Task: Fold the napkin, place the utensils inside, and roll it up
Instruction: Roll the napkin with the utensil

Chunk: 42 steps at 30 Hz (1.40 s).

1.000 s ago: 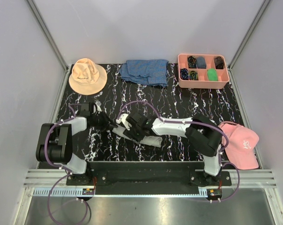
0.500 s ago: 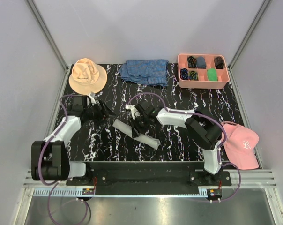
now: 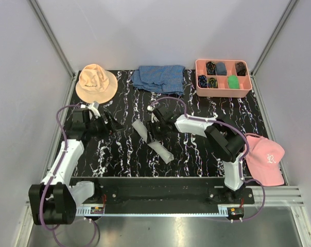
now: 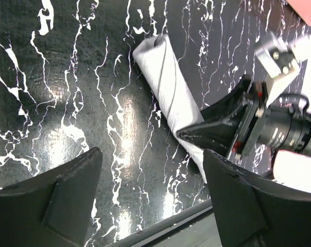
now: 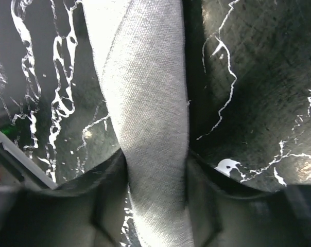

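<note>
Two right gripper [image 5: 155,164] fingers [image 5: 106,206] squeeze the napkin [image 5: 145,92] (overhead view hides this).

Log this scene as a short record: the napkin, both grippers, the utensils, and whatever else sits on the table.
main item: light-grey cloth napkin, rolled into a tube, lying diagonally on the black marbled table
right gripper: closed on the roll, a finger on each side
left gripper: open, empty, apart from the roll
utensils: none visible
far edge: orange bucket hat, blue checked cloth, pink compartment tray
right edge: pink baseball cap
</note>
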Each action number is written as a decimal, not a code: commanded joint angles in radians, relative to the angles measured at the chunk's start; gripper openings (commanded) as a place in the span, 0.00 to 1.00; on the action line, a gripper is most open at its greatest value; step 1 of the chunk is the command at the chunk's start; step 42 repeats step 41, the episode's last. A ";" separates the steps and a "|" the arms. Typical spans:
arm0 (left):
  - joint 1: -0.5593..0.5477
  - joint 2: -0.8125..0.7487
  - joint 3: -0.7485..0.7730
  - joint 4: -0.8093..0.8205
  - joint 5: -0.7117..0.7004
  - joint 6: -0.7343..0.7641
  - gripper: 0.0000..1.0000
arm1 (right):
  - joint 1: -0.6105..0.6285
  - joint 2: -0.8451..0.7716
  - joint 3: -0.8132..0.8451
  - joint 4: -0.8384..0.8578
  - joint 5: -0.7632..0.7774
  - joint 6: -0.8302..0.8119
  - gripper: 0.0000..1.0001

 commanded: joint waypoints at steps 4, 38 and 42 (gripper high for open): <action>0.003 -0.069 -0.021 0.005 0.007 0.044 0.85 | -0.010 0.000 0.008 -0.075 0.089 -0.013 0.68; 0.005 -0.560 -0.071 0.010 -0.071 0.101 0.99 | -0.343 -0.903 -0.461 0.095 0.168 0.003 1.00; 0.005 -0.572 -0.070 0.011 -0.092 0.096 0.99 | -0.346 -0.907 -0.457 0.095 0.170 -0.005 1.00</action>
